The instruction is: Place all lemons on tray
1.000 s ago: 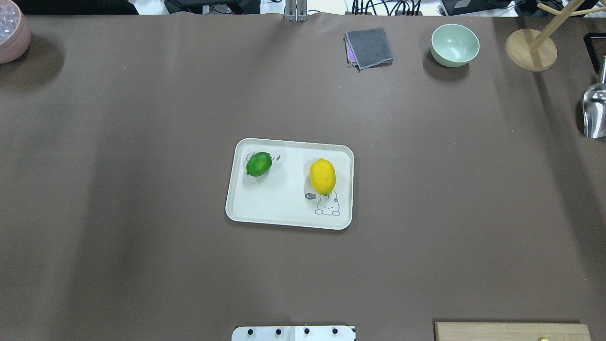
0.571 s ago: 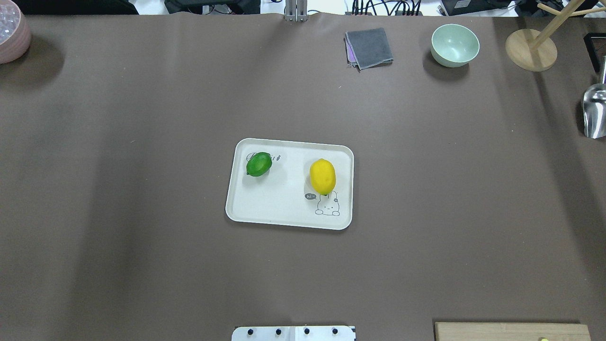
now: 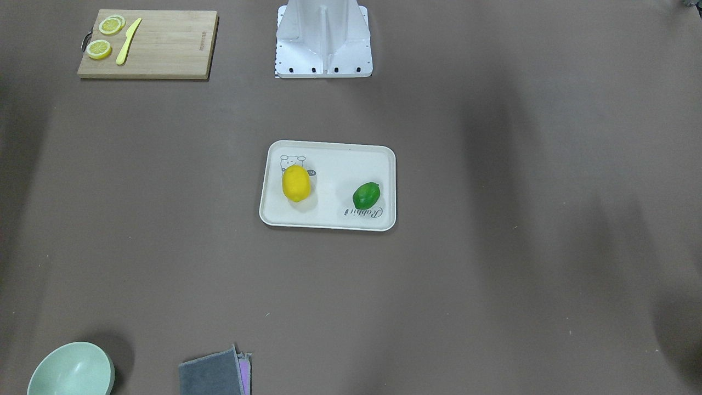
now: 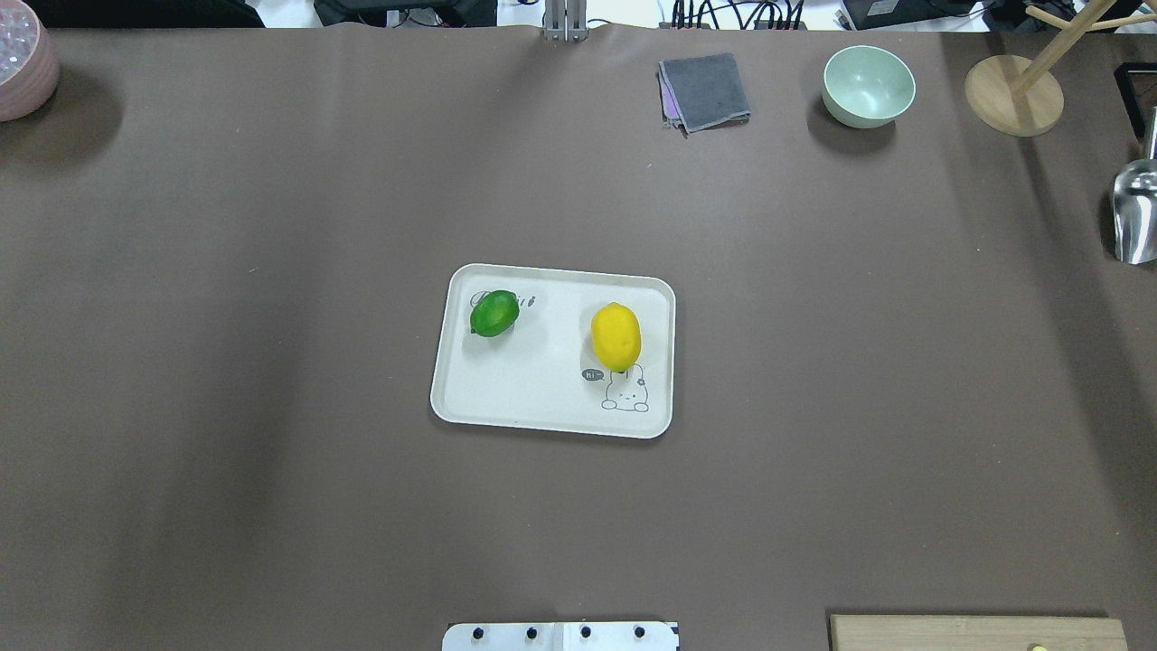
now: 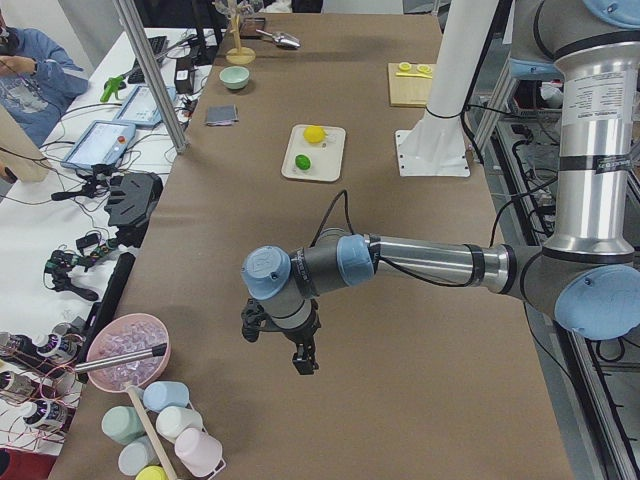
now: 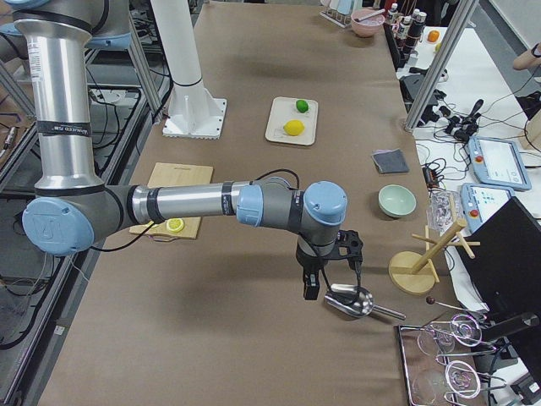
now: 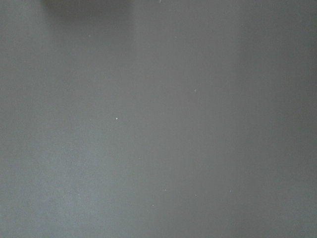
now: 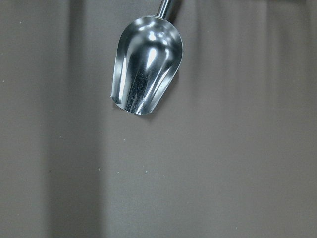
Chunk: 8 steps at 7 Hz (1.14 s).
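Observation:
The yellow lemon (image 4: 616, 336) and the green lemon (image 4: 494, 313) both lie on the cream-white tray (image 4: 542, 398) at the table's middle, apart from each other. The front-facing view shows the yellow lemon (image 3: 296, 183) by the cartoon drawing and the green lemon (image 3: 367, 195) by the script word. My left gripper (image 5: 278, 350) hangs over bare table far from the tray. My right gripper (image 6: 331, 271) hangs near a metal scoop. Both show only in the side views, so I cannot tell whether they are open or shut.
A metal scoop (image 4: 1134, 212) lies at the right edge and shows in the right wrist view (image 8: 146, 69). A wooden cutting board (image 3: 164, 49) holds lemon slices (image 3: 99, 49) and a yellow knife (image 3: 128, 40). A green bowl (image 4: 868, 85), a grey cloth (image 4: 705, 90), a wooden stand (image 4: 1012, 95) and a pink bowl (image 4: 23, 68) stand along the far edge.

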### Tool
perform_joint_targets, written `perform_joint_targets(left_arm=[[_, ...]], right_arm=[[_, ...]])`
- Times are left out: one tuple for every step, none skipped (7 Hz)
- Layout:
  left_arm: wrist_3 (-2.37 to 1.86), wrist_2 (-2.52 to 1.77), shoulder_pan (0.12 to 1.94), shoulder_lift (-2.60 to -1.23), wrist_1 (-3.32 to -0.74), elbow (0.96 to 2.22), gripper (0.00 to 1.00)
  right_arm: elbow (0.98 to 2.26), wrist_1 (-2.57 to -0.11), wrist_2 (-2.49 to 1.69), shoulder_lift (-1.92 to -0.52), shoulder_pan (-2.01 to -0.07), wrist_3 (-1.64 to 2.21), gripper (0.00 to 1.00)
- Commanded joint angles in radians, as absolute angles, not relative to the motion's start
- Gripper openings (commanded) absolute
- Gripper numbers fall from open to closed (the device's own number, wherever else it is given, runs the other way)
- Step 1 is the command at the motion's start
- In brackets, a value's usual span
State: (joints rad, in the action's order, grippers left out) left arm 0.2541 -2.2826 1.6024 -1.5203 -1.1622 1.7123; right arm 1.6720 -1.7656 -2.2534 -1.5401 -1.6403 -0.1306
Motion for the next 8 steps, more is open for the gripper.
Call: perform_joint_targets(left_arm=[[0.250, -2.257, 1.603, -1.517, -1.161, 1.715, 0.98], [0.250, -2.256, 1.603, -1.517, -1.161, 1.713, 0.98], [0.252, -2.256, 1.601, -1.516, -1.161, 1.709, 0.98], [0.252, -2.255, 1.601, -1.516, -1.161, 1.709, 0.98], [0.252, -2.253, 1.601, -1.516, -1.161, 1.704, 0.98], [0.249, -2.253, 1.600, -1.516, -1.161, 1.704, 0.98], [0.247, -2.253, 1.600, -1.517, -1.161, 1.703, 0.98], [0.248, -2.253, 1.600, -1.517, -1.161, 1.701, 0.98]], right_arm=[[1.672, -1.766, -2.253, -1.540, -1.640, -0.130, 1.00], [1.672, -1.766, -2.253, -1.540, -1.640, -0.130, 1.00], [1.672, -1.766, -2.253, -1.540, -1.640, -0.130, 1.00], [1.672, -1.766, -2.253, -1.540, -1.640, -0.130, 1.00], [1.672, -1.766, -2.253, -1.540, -1.640, -0.130, 1.00], [1.672, -1.766, -2.255, -1.542, -1.641, -0.130, 1.00], [1.672, -1.766, -2.255, -1.542, -1.640, -0.129, 1.00], [1.672, -1.766, -2.255, -1.542, -1.640, -0.130, 1.00]])
